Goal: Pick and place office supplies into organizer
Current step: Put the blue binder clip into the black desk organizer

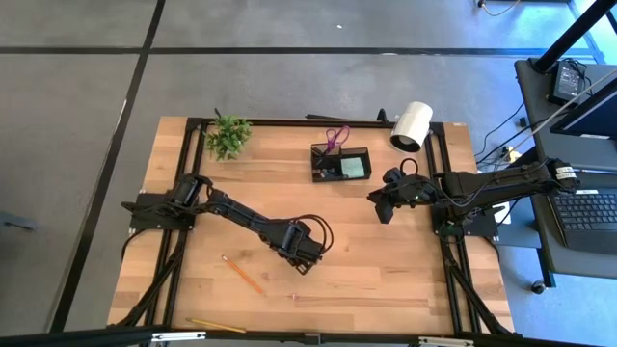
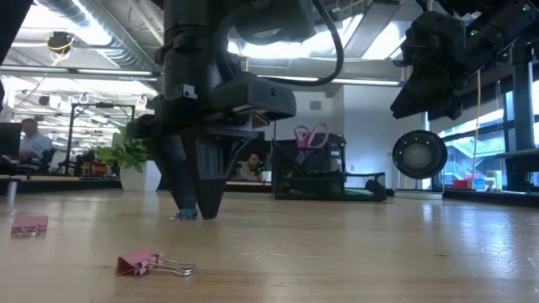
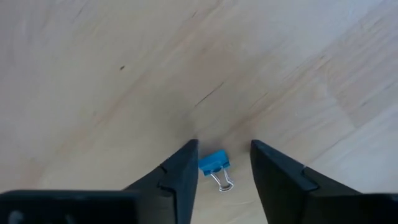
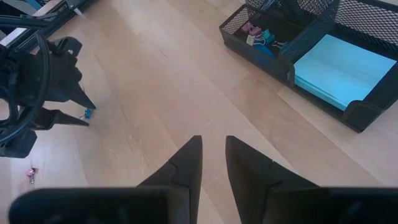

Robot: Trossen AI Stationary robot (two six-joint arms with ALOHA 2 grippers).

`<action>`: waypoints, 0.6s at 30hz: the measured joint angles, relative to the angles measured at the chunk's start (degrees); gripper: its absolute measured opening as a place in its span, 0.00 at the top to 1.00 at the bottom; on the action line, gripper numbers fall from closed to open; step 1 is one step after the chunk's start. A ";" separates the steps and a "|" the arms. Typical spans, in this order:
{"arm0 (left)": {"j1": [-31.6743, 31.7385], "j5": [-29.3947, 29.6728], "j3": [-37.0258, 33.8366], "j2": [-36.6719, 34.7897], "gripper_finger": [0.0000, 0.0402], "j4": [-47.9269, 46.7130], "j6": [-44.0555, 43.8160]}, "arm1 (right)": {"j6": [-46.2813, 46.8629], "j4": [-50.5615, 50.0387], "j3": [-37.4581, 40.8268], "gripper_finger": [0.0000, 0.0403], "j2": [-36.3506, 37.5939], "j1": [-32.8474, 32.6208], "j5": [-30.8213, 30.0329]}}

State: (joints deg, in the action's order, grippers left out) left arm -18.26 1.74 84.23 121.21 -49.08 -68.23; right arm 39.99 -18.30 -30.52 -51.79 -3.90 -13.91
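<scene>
My left gripper [image 3: 224, 146] points down at the table's middle [image 1: 307, 246], open. A small blue binder clip [image 3: 214, 163] lies on the wood between its fingertips, close to one finger, and also shows in the low view [image 2: 184, 215]. My right gripper [image 4: 212, 142] hovers above the table right of the organizer [image 1: 386, 204], its fingers a narrow gap apart, holding nothing. The black mesh organizer [image 1: 339, 164] holds purple scissors [image 1: 337, 137], a light-green sticky pad [image 4: 339, 65] and small clips [image 4: 258, 34]. Two pencils [image 1: 243, 275] [image 1: 217, 326] lie near the table's front.
Two pink binder clips [image 2: 153, 263] [image 2: 29, 225] lie on the wood near the front. A leafy plant [image 1: 228, 135] stands at the far left, and a white cylinder [image 1: 412, 125] lies at the far right, beside the organizer. Bare wood spreads between the two grippers.
</scene>
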 joint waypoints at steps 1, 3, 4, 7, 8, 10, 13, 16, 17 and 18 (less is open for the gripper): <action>0.00 0.00 0.00 0.00 0.64 0.00 -0.38 | 0.00 0.00 0.00 0.81 0.00 0.02 0.00; 0.00 0.01 0.00 0.00 0.63 -0.17 -1.05 | 0.00 0.00 0.00 0.81 0.00 0.01 0.00; 0.00 0.04 0.00 0.00 0.63 -0.58 -1.29 | 0.00 0.01 0.00 0.81 0.00 0.02 0.00; -0.02 0.00 0.11 0.04 0.62 -1.71 -1.42 | 0.00 0.00 0.00 0.81 0.00 0.00 0.02; -0.02 -0.09 0.11 0.04 0.62 -2.14 -1.50 | 0.00 0.00 0.00 0.81 0.00 0.00 0.00; -0.04 -0.29 0.11 0.04 0.62 -2.75 -1.53 | 0.00 0.00 0.00 0.81 0.00 0.02 0.02; -0.04 -0.70 0.11 0.04 0.62 -2.95 -2.20 | 0.00 0.00 0.00 0.81 0.00 0.02 0.00; -0.03 -1.34 0.01 0.04 0.62 -2.53 -3.03 | -0.02 0.00 0.00 0.81 0.00 0.02 0.00; -0.02 -1.36 0.00 0.04 0.62 -2.46 -3.59 | 0.00 0.00 0.00 0.81 0.00 0.00 0.02; -0.02 -1.36 0.00 0.04 0.62 -2.45 -4.32 | -0.01 0.00 0.00 0.81 0.00 0.00 0.01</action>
State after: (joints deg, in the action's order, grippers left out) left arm -18.28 0.38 84.23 121.25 -51.53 -72.55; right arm 39.98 -18.31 -30.52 -51.79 -3.90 -13.90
